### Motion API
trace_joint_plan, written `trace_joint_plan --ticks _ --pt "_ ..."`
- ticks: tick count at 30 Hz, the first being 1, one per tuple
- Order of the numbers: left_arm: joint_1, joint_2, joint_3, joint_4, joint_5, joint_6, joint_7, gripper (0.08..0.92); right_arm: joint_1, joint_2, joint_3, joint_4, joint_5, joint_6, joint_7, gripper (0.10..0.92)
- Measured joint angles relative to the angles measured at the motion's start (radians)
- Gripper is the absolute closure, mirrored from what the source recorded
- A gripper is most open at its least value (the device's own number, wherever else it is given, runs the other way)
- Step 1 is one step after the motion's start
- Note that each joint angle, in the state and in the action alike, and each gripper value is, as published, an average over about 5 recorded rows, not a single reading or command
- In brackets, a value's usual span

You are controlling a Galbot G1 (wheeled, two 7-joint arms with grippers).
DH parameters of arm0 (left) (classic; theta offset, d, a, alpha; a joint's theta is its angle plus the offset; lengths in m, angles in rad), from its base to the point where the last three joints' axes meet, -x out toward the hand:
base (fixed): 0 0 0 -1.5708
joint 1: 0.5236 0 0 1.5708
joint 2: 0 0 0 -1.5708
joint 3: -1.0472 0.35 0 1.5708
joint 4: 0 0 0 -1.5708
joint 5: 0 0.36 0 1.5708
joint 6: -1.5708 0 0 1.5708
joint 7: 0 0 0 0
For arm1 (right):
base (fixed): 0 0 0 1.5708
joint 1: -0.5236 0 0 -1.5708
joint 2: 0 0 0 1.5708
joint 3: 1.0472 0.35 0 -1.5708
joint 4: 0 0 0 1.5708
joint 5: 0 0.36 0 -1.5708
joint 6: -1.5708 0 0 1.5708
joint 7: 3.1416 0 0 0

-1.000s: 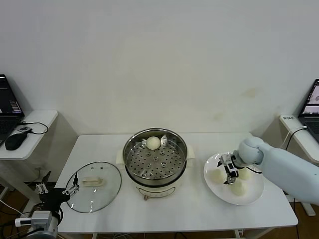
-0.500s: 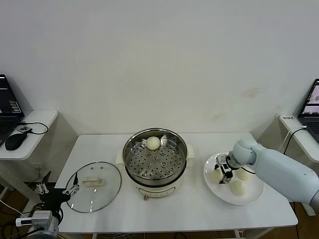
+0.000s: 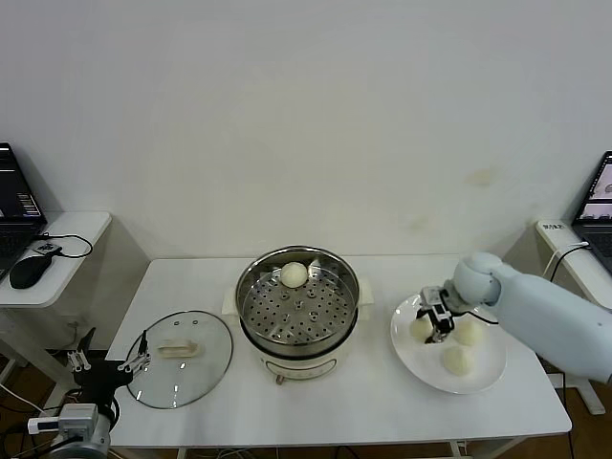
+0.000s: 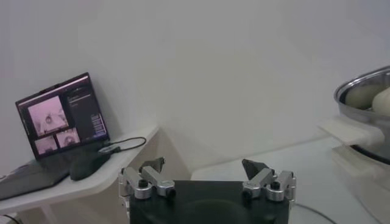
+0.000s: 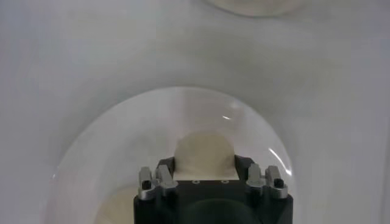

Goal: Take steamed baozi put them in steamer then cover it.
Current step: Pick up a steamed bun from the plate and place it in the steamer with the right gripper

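One baozi (image 3: 294, 275) lies at the back of the steamer (image 3: 247, 292), whose perforated tray is open to view in the middle of the table. Three more baozi sit on a white plate (image 3: 483, 379) to its right. My right gripper (image 3: 435, 320) is just above the plate, shut on the leftmost baozi (image 3: 419, 330). The right wrist view shows that bun (image 5: 205, 151) pressed between the two fingers of the right gripper (image 5: 205, 163). The glass cover (image 3: 180, 356) lies flat left of the steamer. My left gripper (image 3: 105, 365) hangs open and empty off the table's front left corner.
A side table (image 3: 67, 251) at the far left carries a laptop (image 4: 61, 119), a mouse (image 3: 29, 272) and cables. Another laptop (image 3: 598, 212) stands at the far right. The steamer's rim (image 4: 359, 85) shows at the edge of the left wrist view.
The right gripper's fingers have come together around the leftmost baozi on the plate, and the arm has shifted slightly. The left arm has stayed still.
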Motion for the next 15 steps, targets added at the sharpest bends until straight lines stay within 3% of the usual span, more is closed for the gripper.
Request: trace_joint_plan --ticks 15 --pt "-0.014 0.013 0.007 0.004 -0.002 -0.002 0.0 0.177 0.459 0.05 -0.273 0.138 0.289 -0.096 0.03 0.415"
